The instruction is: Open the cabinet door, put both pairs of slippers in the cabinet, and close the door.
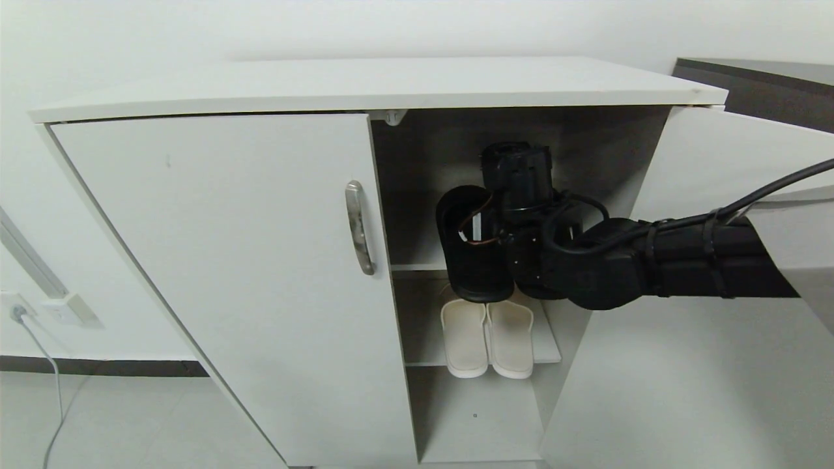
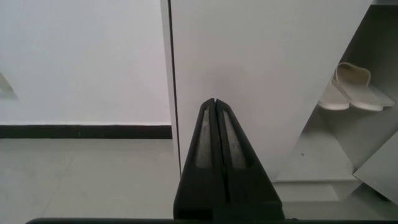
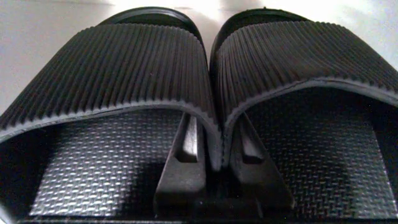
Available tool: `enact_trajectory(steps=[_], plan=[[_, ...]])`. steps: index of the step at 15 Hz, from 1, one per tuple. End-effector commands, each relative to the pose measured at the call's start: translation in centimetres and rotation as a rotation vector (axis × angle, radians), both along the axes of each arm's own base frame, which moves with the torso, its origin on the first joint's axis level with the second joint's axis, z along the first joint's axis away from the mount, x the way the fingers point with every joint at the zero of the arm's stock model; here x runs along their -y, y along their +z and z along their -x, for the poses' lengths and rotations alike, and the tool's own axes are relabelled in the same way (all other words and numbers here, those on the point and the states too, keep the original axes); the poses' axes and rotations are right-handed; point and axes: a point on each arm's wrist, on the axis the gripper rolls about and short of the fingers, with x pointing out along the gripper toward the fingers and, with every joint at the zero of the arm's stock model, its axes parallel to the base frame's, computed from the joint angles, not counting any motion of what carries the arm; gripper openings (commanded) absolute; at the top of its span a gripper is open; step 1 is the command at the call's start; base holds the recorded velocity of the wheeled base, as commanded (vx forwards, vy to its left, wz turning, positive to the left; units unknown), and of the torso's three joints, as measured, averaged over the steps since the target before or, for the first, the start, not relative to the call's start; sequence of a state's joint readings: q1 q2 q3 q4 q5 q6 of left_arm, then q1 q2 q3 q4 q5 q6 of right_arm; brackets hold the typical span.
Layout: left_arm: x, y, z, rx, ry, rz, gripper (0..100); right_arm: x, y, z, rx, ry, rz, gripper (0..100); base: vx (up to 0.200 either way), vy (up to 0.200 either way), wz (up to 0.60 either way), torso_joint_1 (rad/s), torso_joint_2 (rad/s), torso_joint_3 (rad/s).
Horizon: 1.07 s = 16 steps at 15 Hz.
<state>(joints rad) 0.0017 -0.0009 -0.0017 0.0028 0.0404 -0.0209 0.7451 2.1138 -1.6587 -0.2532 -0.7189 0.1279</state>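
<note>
Two black slippers (image 1: 472, 244) are pinched as one bundle by the right gripper (image 3: 214, 149), whose fingers clamp the adjoining strap edges with one footbed on either side. It holds them inside the open half of the cabinet (image 1: 391, 81), about level with the upper shelf (image 1: 417, 267). The white slippers (image 1: 487, 339) lie flat on the shelf beneath the gripper. The black pair's long axis runs along the fingers, toes leading away from the wrist. In the head view it looks only slightly tipped from level, though the exact tilt is hard to judge. To place them well, I would level the soles, carry them deeper over the upper shelf and release only once they rest. The gripper should then back straight out so the fingers do not snag the straps. The left gripper (image 2: 215, 124) is closed on nothing, near the closed left door (image 1: 228, 260).
</note>
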Motion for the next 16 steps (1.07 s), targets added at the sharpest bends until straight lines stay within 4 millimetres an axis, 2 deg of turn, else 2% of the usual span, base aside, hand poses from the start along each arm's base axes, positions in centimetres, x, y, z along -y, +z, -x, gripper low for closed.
enact_trajectory(steps=[1,7,11,16], plan=[[0.0,0.0,0.0,-0.001,0.001,0.001,0,-0.3,0.1,-1.0,-0.002,-0.007,-0.006,0,0.0,0.0,0.0,0.0,0.0,0.0],[0.0,0.0,0.0,-0.001,0.002,0.001,0,-0.6,1.2,-2.6,-0.012,-0.028,-0.024,0,0.0,0.0,0.0,0.0,0.0,0.0],[0.0,0.0,0.0,0.0,0.001,0.001,0,-0.7,0.7,-3.8,-0.02,-0.034,-0.021,0,0.0,0.0,0.0,0.0,0.0,0.0],[0.0,0.0,0.0,-0.001,0.001,0.001,0,-0.7,0.2,-4.2,-0.025,-0.041,-0.022,0,0.0,0.0,0.0,0.0,0.0,0.0]])
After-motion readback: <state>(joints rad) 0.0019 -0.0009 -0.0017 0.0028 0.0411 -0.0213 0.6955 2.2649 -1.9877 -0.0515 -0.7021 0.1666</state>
